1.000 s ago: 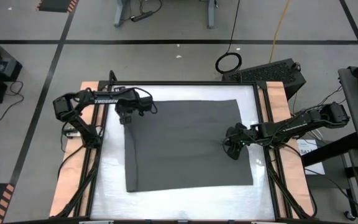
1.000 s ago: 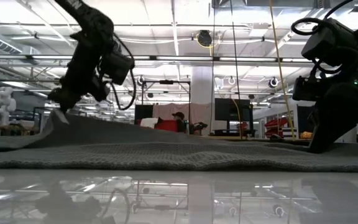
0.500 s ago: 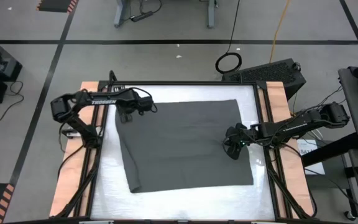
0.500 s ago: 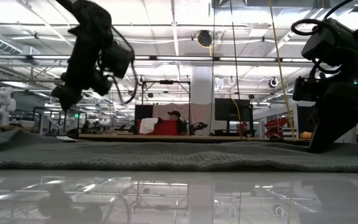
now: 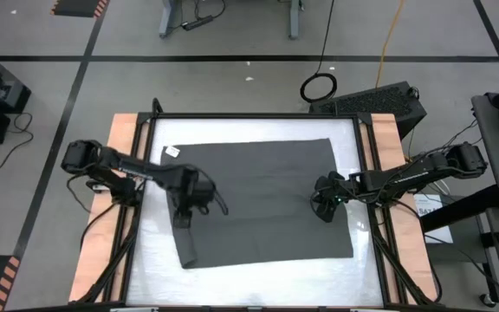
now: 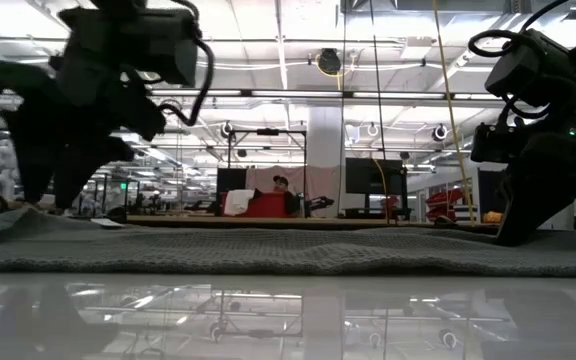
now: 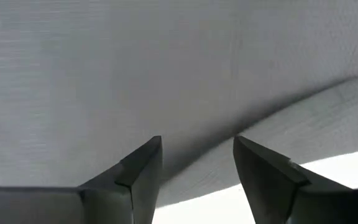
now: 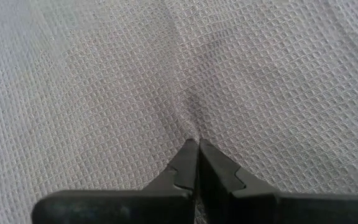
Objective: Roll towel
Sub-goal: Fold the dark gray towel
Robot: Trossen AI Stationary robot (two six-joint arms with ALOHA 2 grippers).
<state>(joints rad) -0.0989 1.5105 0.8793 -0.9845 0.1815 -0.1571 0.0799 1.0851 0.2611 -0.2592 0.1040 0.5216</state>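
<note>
Overhead, the towel [image 5: 262, 199] lay spread across the white tabletop [image 5: 258, 273], its left edge folded over; the left hand [image 5: 183, 213] hovered there, the right hand [image 5: 322, 206] near its right edge. Low down, a person [image 6: 279, 185] showed beyond. Wrist views showed left fingers [image 7: 138, 171] parted and empty, right fingers [image 8: 185, 168] pinched shut on cloth.

White table [image 5: 249, 277] with black frame and wooden side boards [image 5: 93, 260]. Small white tag [image 5: 172, 152] on the towel at its far left corner. Black cable loop [image 5: 319, 87] on the grey floor beyond the table; dark case [image 5: 379, 100] beside it. Yellow cord [image 5: 391, 35] crossing the floor. Person in red [image 6: 280, 190] seated far back in the room.
</note>
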